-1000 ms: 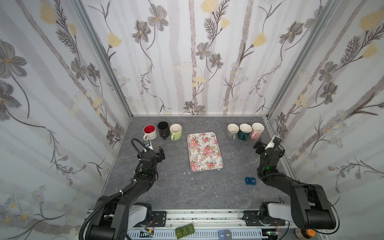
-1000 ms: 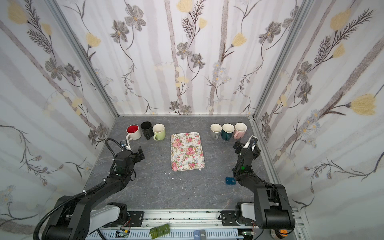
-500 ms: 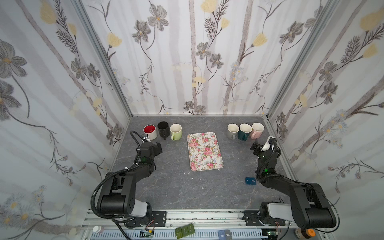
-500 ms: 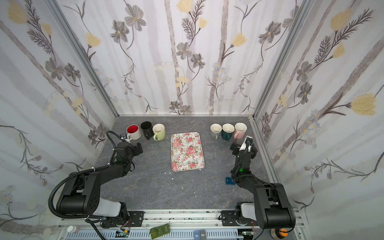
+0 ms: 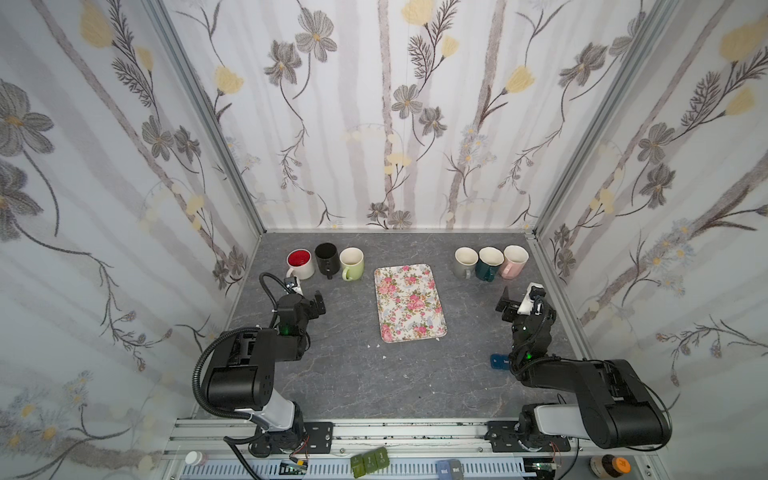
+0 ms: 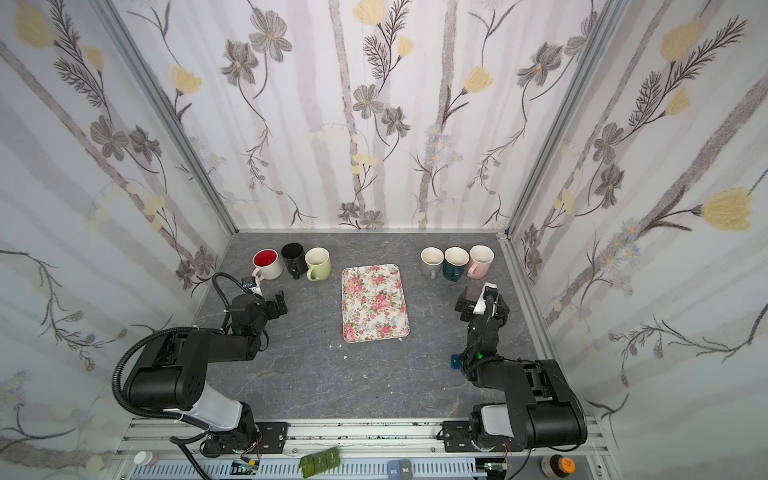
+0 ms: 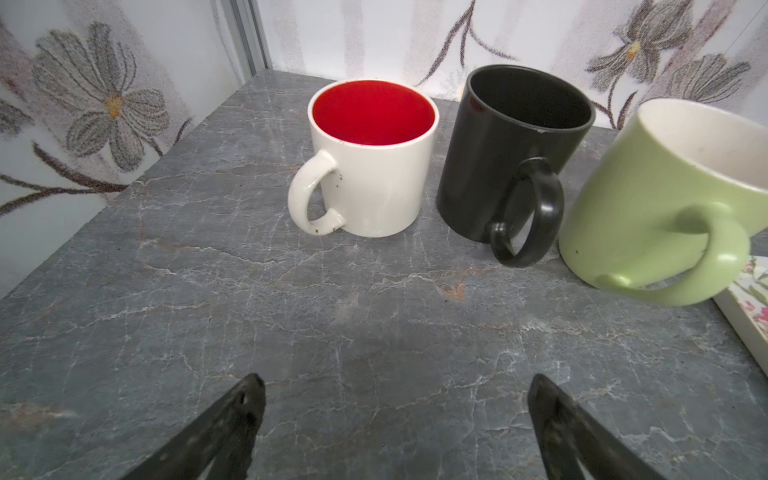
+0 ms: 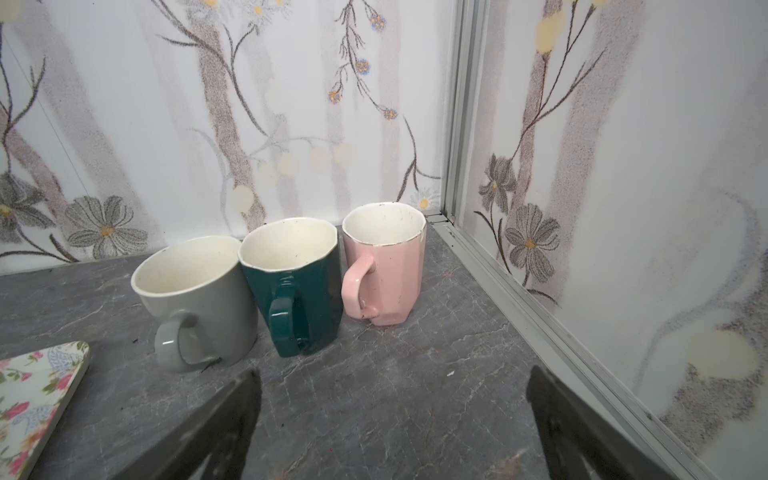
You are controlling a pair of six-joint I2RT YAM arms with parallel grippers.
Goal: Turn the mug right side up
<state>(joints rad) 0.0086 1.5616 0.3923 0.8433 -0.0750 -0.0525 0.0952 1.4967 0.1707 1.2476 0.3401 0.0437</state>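
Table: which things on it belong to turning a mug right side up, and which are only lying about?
Job: white mug, black mug, green mug, grey mug, teal mug, pink mug, all upright; left gripper, right gripper, both open.
Lying about: flowered tray; small blue block.

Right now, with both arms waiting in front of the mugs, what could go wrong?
1. The grey mug and teal mug stand rim to rim. If the open right fingers reach for either, they could topple its neighbour.
2. The green mug sits close beside the floral tray. A nudge from the open left fingers might tip it against the rim.
3. Every mug already looks upright, so another grasp risks upsetting one needlessly.
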